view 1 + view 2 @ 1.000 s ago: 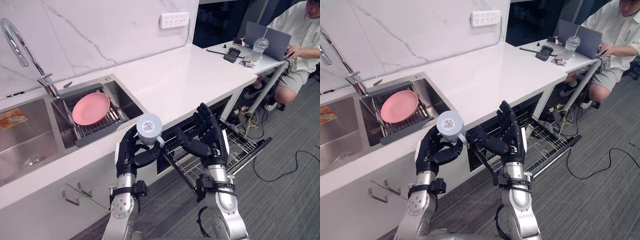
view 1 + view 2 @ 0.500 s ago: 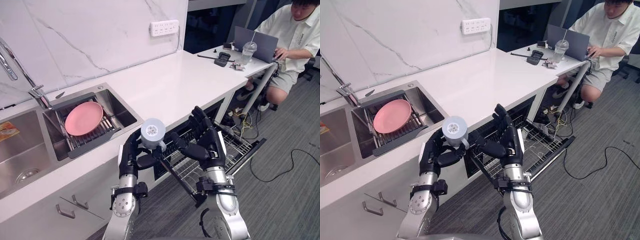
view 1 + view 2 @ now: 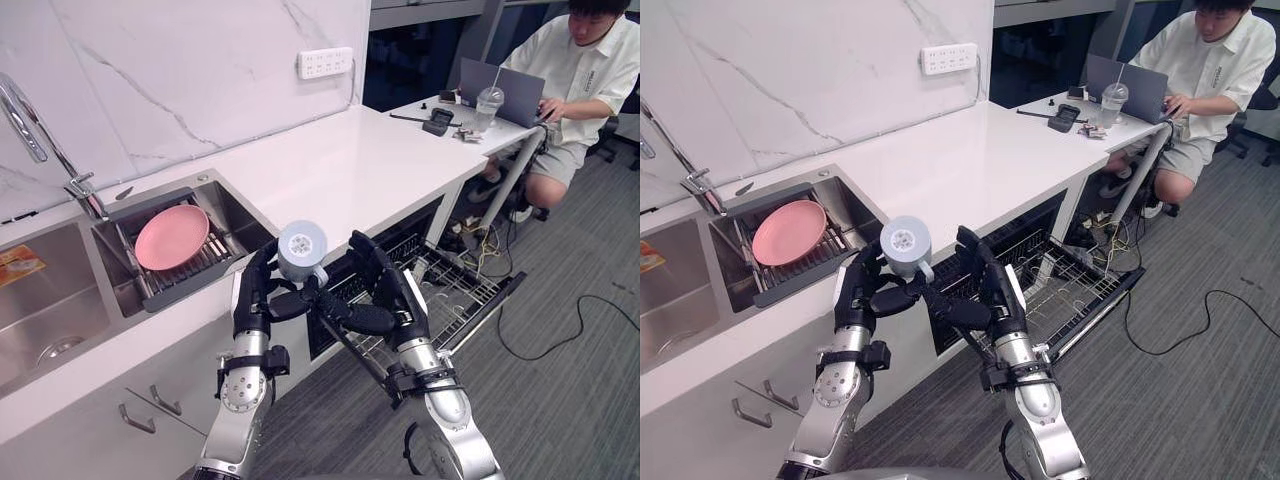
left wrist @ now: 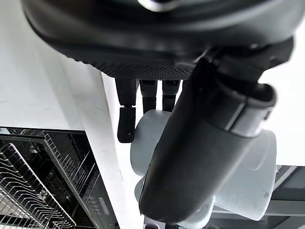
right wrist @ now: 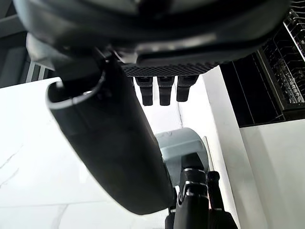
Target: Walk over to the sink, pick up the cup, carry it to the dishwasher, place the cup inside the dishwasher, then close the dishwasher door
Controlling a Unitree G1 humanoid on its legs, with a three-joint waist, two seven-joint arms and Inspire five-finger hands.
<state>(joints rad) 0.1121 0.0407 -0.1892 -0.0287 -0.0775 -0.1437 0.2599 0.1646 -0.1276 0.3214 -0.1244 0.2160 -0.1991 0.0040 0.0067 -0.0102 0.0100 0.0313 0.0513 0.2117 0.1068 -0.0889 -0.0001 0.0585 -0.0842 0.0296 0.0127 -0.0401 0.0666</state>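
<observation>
Shows grey cup clasped by curled fingers of left hand, held over worktop edge, above open dishwasher with rack drawn out. Shows right hand just beside cup, fingers loosely spread, holding nothing.

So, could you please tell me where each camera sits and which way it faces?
Left eye view: on the head, looking down at the counter, sink and open dishwasher; both arms show, left hand gripping the cup.
Right eye view: beside it, same scene slightly offset; right hand open by the cup.
Left wrist view: on the left wrist, looking along its hand at the cup it holds.
Right wrist view: on the right wrist, facing the cup and left hand.
All four share the cup.
</observation>
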